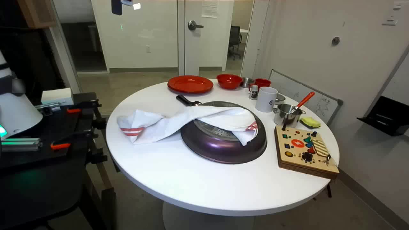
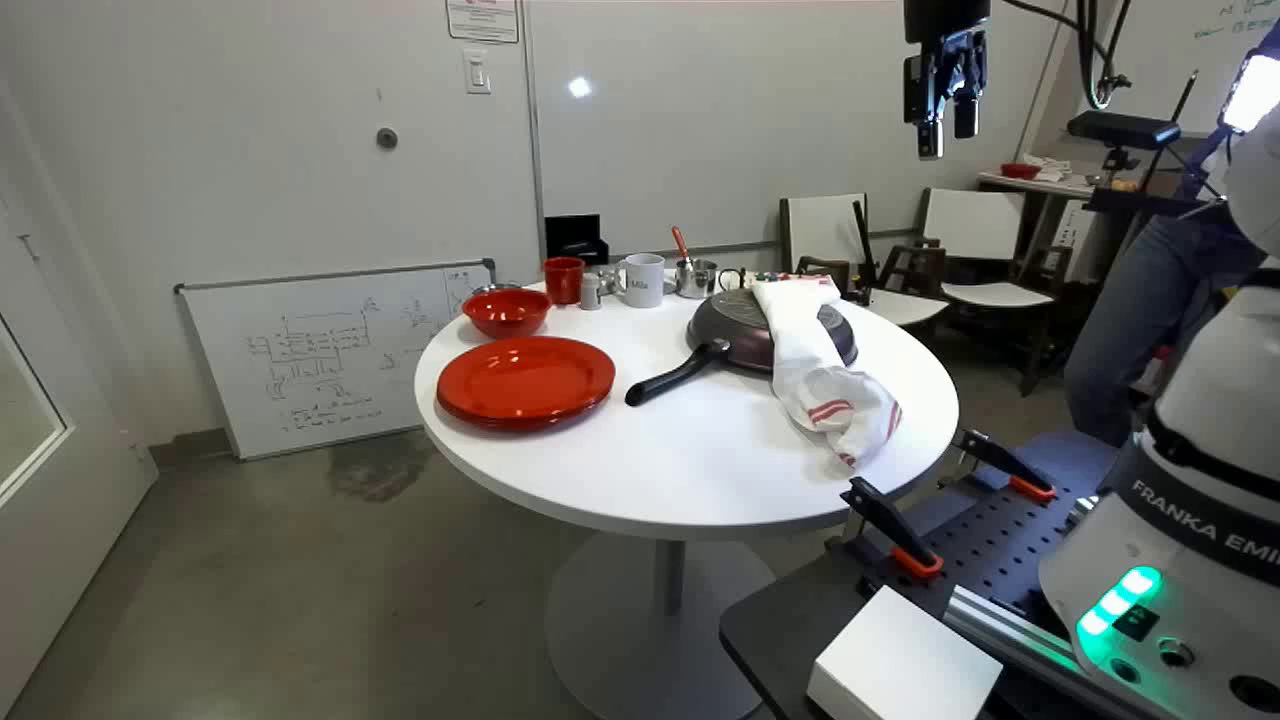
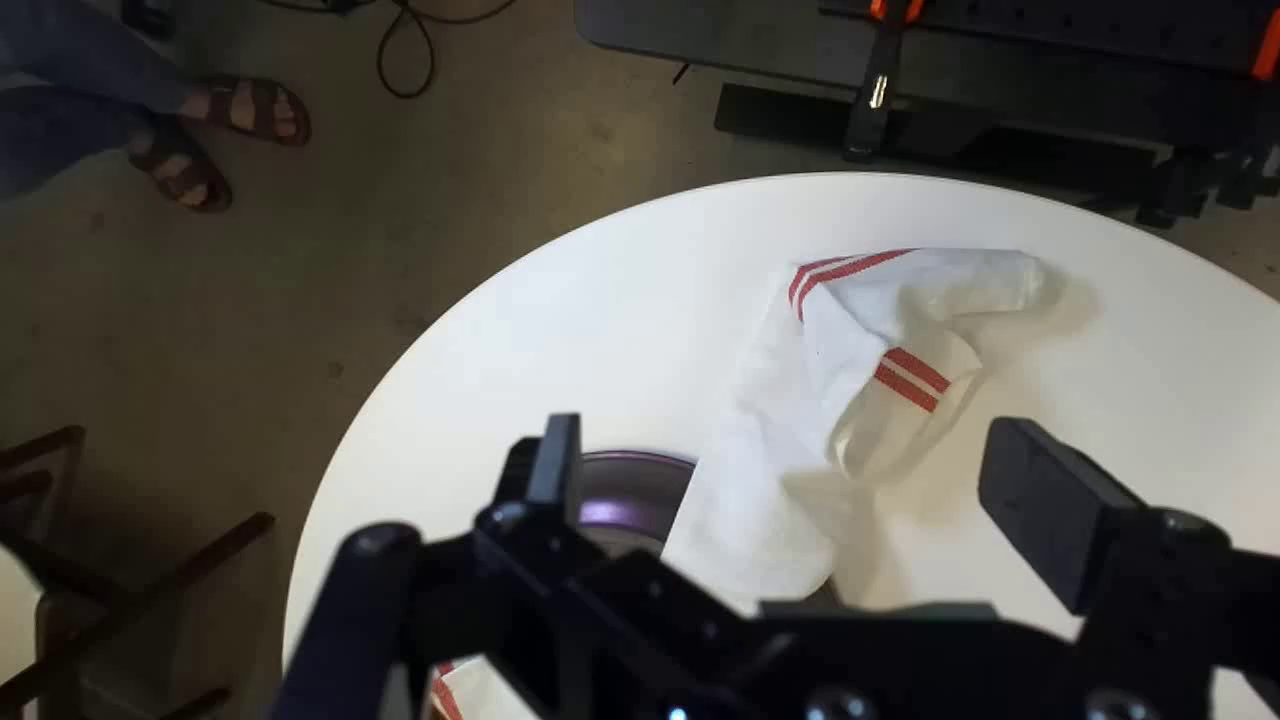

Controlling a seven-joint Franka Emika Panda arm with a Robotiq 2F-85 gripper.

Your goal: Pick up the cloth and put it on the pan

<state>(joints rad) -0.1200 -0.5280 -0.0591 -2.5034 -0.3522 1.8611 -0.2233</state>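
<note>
- Round white table (image 1: 191,188); on it the pan (image 1: 220,148) sits base up, its handle (image 1: 184,100) pointing toward the red plates (image 1: 190,83).
- The cloth (image 1: 182,121) lies across the pan: one striped end over the pan's base and side, the other slumped on the table beyond the rim, between pan and robot base (image 2: 1190,580).
- The gripper (image 2: 948,130) hangs well above the pan's level, fingers (image 3: 1050,515) spread wide, nothing held.
- The placing looks mostly done, with that slumped end the part left over.
- To bring it in, come straight down on a raised fold just beside the pan, close gently on fabric alone, without scraping the table.
- Lift a little, fold it over the pan's base, lower before letting go; a sideways drag could pull the whole cloth off.
- If the drape already suffices, back off upward.
</note>
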